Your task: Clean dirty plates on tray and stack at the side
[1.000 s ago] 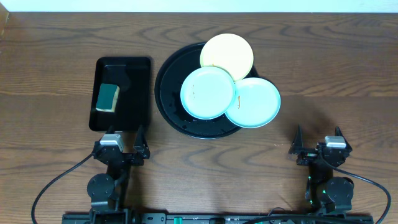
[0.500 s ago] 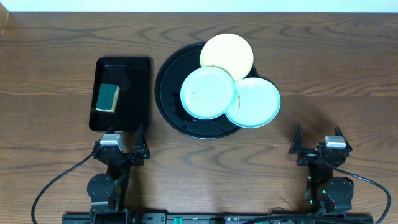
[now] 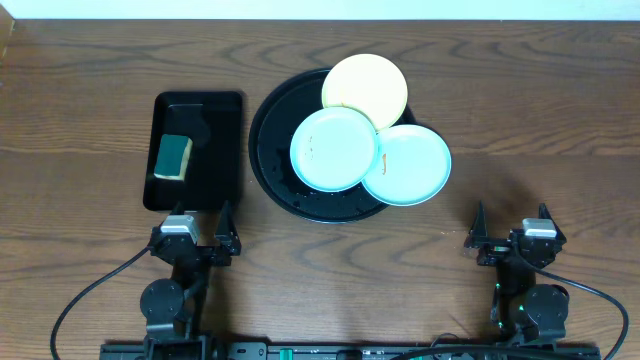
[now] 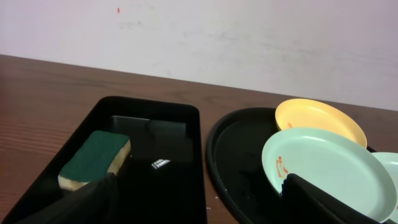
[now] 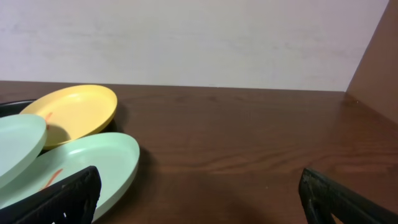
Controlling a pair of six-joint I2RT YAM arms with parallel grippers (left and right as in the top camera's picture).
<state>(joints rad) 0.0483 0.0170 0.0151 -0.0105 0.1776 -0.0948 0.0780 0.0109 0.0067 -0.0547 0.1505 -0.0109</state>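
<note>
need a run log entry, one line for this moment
left gripper open | right gripper open | plates on round tray | sponge in rectangular tray

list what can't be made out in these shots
- Overhead: the centre mint plate covers part of the yellow plate and the right mint plate. The plates hide much of the round tray floor.
- Overhead: the orange smears are too small to judge.
- Left wrist: the right mint plate is cut off by the frame edge. A gripper finger hides the sponge's near edge.

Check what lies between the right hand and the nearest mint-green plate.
Nothing but bare table between the right hand and the mint-green plate, shown in the overhead view.
</note>
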